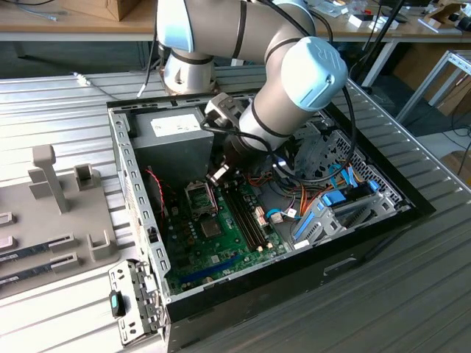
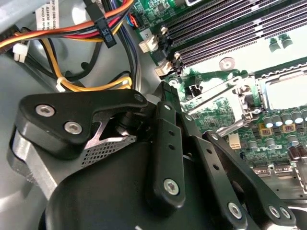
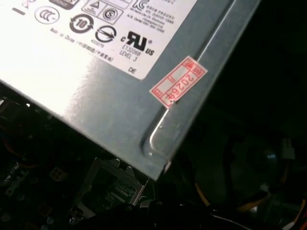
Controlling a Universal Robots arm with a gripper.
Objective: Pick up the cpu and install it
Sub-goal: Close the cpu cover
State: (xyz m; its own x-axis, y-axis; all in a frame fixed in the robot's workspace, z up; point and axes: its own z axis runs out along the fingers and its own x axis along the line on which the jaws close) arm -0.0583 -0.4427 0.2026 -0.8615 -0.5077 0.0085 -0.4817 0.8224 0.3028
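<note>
Ribbed metal tabletop [image 1: 412, 294] underneath, brightly lit. Beyond it, well away from the jaws, wooden benches [image 1: 66, 29] cluttered with cables, white table legs [image 1: 434, 81] at the exterior view's right, dark floor [image 1: 59, 59] below.

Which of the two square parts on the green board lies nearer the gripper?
The metal-framed socket; the dark square chip lies farther away.

In the exterior view, the cpu [image 1: 218, 174], a small flat square chip with a pale silver-grey metal top, sits tilted and seemingly raised, just beside the near lower corner of the big grey power-supply box [image 1: 173, 140], toward the exterior view's right.
</note>
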